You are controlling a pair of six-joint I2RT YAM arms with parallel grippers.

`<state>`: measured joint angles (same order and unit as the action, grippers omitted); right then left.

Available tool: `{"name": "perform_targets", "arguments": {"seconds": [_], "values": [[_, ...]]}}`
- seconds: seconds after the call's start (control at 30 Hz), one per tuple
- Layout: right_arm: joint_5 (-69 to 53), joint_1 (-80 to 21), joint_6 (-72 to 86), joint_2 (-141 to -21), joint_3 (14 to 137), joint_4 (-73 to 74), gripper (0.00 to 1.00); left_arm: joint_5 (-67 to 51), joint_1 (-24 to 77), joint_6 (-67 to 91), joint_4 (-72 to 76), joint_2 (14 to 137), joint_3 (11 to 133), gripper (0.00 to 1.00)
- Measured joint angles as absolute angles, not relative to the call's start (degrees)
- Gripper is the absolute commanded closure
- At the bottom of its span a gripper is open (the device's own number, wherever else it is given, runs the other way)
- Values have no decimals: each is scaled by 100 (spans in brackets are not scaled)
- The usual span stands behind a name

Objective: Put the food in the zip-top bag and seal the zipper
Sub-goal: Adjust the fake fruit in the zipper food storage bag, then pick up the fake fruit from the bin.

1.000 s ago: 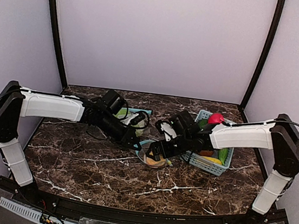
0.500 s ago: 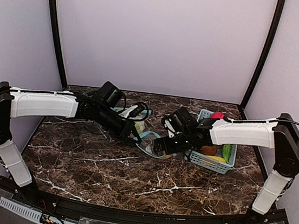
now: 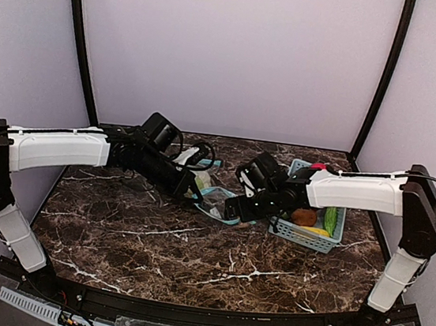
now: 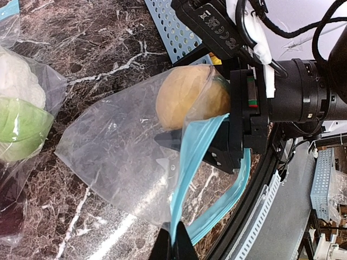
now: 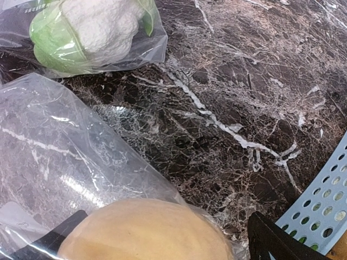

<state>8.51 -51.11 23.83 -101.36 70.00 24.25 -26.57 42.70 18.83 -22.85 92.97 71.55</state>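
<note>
left gripper (image 4: 173, 245) is clamping the limp zip-top bag (image 4: 114, 157) by its stiffer zipper strip (image 4: 191, 154). right gripper (image 5: 162, 223) is standing open around the tan food piece (image 4: 187, 97) inside the bag mouth; it is looking glossy, likely slippery.

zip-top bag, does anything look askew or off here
The zip-top bag has a lopsided mouth: the left fingers pinch one blue zipper strip, stretching it taut and twisted. Nothing looks spilled or torn.

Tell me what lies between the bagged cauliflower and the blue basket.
Only bare marble tabletop. In the right wrist view, nothing sits on the stretch from the bagged cauliflower to the basket.
</note>
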Motion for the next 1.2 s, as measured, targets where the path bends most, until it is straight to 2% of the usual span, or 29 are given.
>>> {"name": "perform_targets", "arguments": {"seconds": [0.57,0.87,1.03,1.2], "values": [[-25,-5245,1837,-9201,6906,2167,1,-2766,4453,2010,-2117,9845,7175,99],[329,-5242,1822,-7863,6370,2178,1,-2742,4453,1835,-2156,9845,7236,99],[668,-4880,1911,-7039,6108,2451,1,-2834,4423,1437,-2285,9845,7476,99],[954,-3997,2047,-6768,5883,3013,1,-2952,4320,1096,-2167,9837,7463,99]]}}
